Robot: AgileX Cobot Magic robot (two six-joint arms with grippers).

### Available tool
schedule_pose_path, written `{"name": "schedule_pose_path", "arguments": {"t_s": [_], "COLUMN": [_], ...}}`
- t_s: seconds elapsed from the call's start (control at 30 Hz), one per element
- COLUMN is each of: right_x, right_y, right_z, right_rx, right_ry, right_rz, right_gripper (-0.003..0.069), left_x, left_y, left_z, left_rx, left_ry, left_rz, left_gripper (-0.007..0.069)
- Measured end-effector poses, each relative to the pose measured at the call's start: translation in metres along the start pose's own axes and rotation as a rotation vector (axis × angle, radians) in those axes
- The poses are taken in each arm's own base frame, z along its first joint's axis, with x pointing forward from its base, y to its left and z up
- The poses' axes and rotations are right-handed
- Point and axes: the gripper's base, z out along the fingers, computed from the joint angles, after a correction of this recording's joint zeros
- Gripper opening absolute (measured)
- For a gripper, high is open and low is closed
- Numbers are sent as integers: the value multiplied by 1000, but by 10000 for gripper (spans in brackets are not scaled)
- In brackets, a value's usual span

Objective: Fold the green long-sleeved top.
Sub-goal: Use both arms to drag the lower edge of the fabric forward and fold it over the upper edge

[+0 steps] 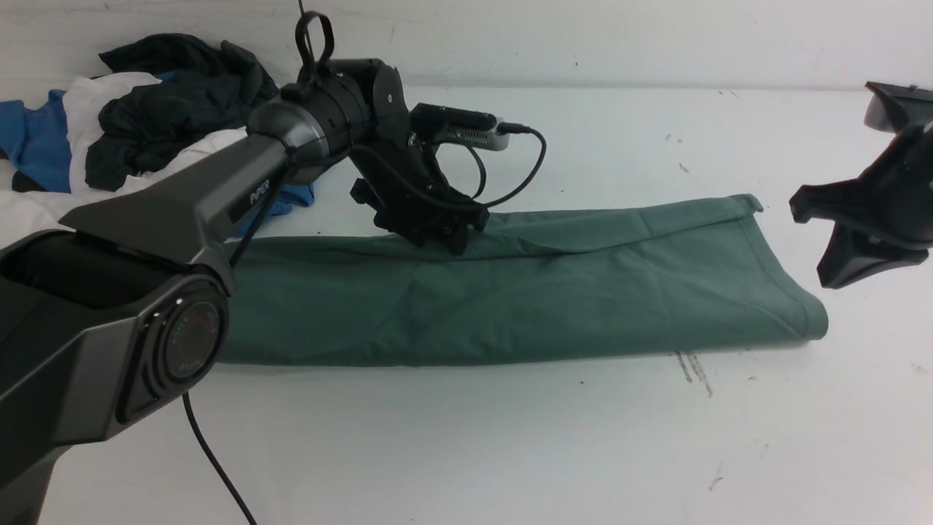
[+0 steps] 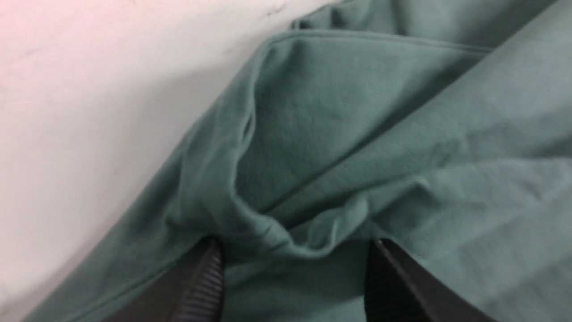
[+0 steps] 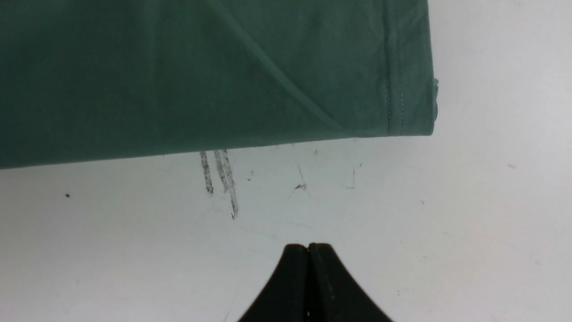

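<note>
The green long-sleeved top lies folded into a long band across the middle of the table; no sleeves, neck or logo show. My left gripper is down on the band's far edge, near its middle. In the left wrist view it is open, its fingers wide apart and a bunched ridge of the green cloth between them. My right gripper hangs above the table just right of the band's right end. In the right wrist view it is shut and empty, near the top's hemmed corner.
A pile of other clothes sits at the back left: a dark charcoal garment, a blue one and white cloth. A black cable trails by the left arm's base. Dark scuff marks lie on the white table.
</note>
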Motion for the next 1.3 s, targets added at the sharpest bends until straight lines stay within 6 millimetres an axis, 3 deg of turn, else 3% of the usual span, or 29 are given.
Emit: {"name": "schedule_pose_path", "arguments": {"t_s": [0.1,0.2,0.33,0.43,0.6,1.0,1.2,1.3], "right_x": [0,0,0,0,0,-1,-1,-1], "right_y": [0,0,0,0,0,0,0,0], "right_z": [0,0,0,0,0,0,0,0], "right_rx": [0,0,-2,-2,-2,-2,-3,-3], "right_ry": [0,0,-1,-1,-4,-14,-15,-15], "right_rz": [0,0,1,1,-3,-3,-2,-3], "right_gripper": [-15,-15,-15,-15,-15,-15,-15,-15], "left_x": [-1,-1,-3,-5,-17,-29,-24,-23], "left_y": [1,2,2,4,11,22,29,40], "left_z": [4,6,4,0,-18,-24,-19,-32], "left_rx": [-3,-6,-4,-1,-14,-25,-25,-37], "left_ry": [-16,-28,-46,-60,-160,-300,-264,-244], "left_rz": [-2,-2,-6,-15,-29,-87,-108,-121], "left_gripper": [400,331,69,24,19,24,140,216]}}
